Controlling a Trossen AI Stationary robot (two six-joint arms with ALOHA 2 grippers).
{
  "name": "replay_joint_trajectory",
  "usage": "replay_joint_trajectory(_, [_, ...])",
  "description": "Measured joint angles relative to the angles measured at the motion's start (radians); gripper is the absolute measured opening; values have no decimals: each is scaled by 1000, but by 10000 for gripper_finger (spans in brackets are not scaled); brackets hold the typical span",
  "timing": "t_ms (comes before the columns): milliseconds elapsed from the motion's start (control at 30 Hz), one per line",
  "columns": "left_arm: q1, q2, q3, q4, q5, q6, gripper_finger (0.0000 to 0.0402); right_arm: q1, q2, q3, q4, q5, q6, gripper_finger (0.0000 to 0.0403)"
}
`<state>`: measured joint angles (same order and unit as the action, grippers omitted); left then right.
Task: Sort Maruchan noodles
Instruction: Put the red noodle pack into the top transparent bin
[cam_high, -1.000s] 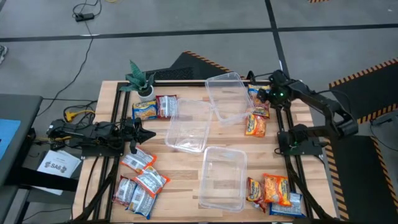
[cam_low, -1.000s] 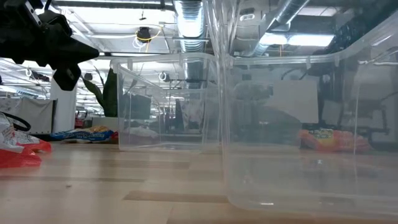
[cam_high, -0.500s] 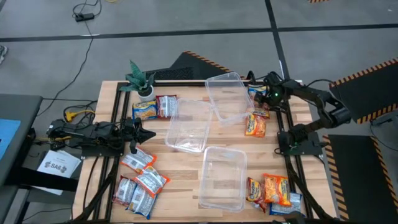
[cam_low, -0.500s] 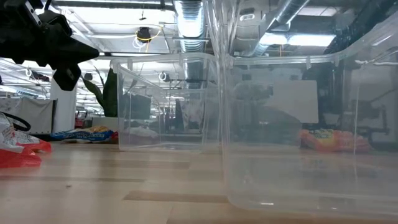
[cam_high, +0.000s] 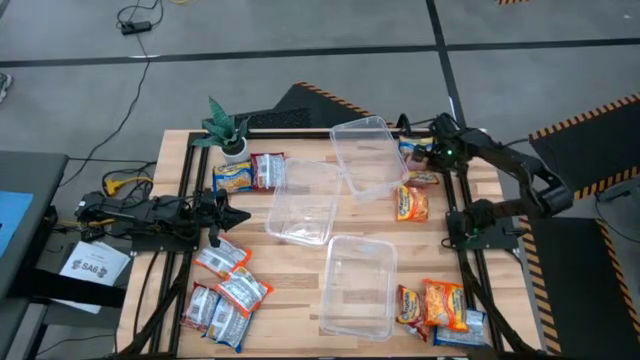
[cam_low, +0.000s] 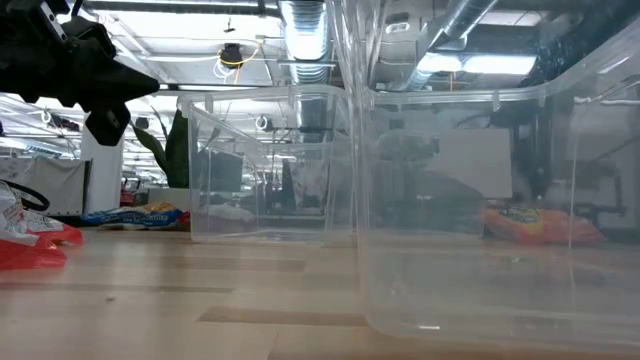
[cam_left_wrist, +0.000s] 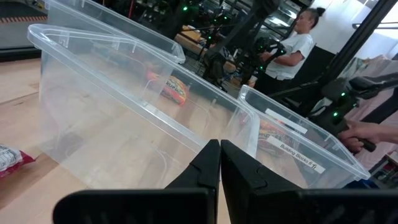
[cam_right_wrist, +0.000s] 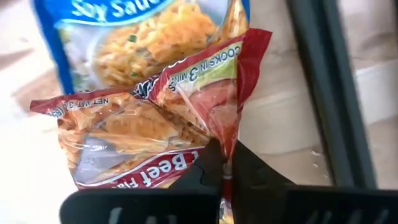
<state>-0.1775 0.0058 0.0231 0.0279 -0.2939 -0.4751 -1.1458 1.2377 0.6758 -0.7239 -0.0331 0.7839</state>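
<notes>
Wood table (cam_high: 300, 265), three clear tubs (cam_high: 357, 285) mid-table, Maruchan noodles (cam_high: 230, 295) in piles at the corners. Right gripper (cam_right_wrist: 225, 167) at far-right pile, pinched shut on a red beef packet (cam_right_wrist: 155, 134) by its corner. Since half a second ago that arm has barely moved and its gripper has only just closed, so no lift shows yet. Left gripper (cam_left_wrist: 219, 163) parked left, fingers together, empty.

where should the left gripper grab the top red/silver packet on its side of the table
Take the red/silver packet across one short crimped end, coming straight down: it lies flat on the table with that end clear of its neighbours. The left gripper, fingers together, hovers just beside it and must open first.
</notes>
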Motion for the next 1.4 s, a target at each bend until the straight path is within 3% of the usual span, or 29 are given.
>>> replay_joint_trajectory(300, [0,0,0,0,0,0,0,0,-241,86,-41,69,52,9])
replay_joint_trajectory(533, [0,0,0,0,0,0,0,25,-314,246,40,86,79,9])
replay_joint_trajectory(633, [0,0,0,0,0,0,0,112,-303,260,56,65,67,9])
replay_joint_trajectory(733, [0,0,0,0,0,0,0,257,-280,265,182,59,70,9])
replay_joint_trajectory(1000, [0,0,0,0,0,0,0,541,-155,265,284,206,106,9])
replay_joint_trajectory(1167, [0,0,0,0,0,0,0,605,-56,264,284,216,102,9])
replay_joint_trajectory(1400, [0,0,0,0,0,0,0,607,6,264,283,214,99,27])
